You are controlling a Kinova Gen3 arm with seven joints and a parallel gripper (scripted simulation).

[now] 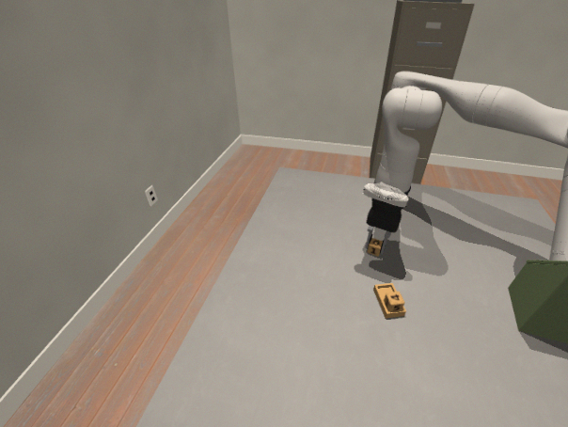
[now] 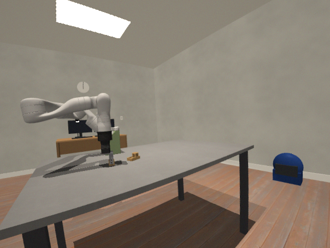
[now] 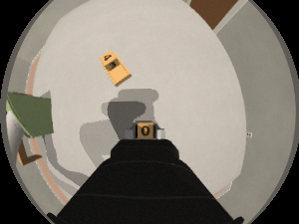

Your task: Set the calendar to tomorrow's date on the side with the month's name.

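Observation:
My gripper (image 1: 375, 243) (image 2: 111, 160) (image 3: 146, 128) is shut on a loose wooden cube (image 1: 374, 249) (image 2: 111, 164) (image 3: 146, 129), standing on the table. The wrist view shows a 0 on it; the top view shows a 1 on its front and part of a digit above. The wooden tray (image 1: 382, 295) (image 2: 130, 159) (image 3: 120, 77) lies flat beyond the gripper. A second cube (image 1: 394, 301) (image 2: 135, 154) (image 3: 109, 59) stands at its far end, with a 4 on top, a 5 on one side and a 3 on another. The tray's near half holds no cube. No month's name is readable.
A dark green block (image 1: 541, 301) (image 2: 116, 142) (image 3: 32, 114) stands at the arm's base, off to one side of the tray. A grey filing cabinet (image 1: 434, 56) stands behind the table. The grey table (image 1: 291, 339) (image 2: 169, 161) carries the tray.

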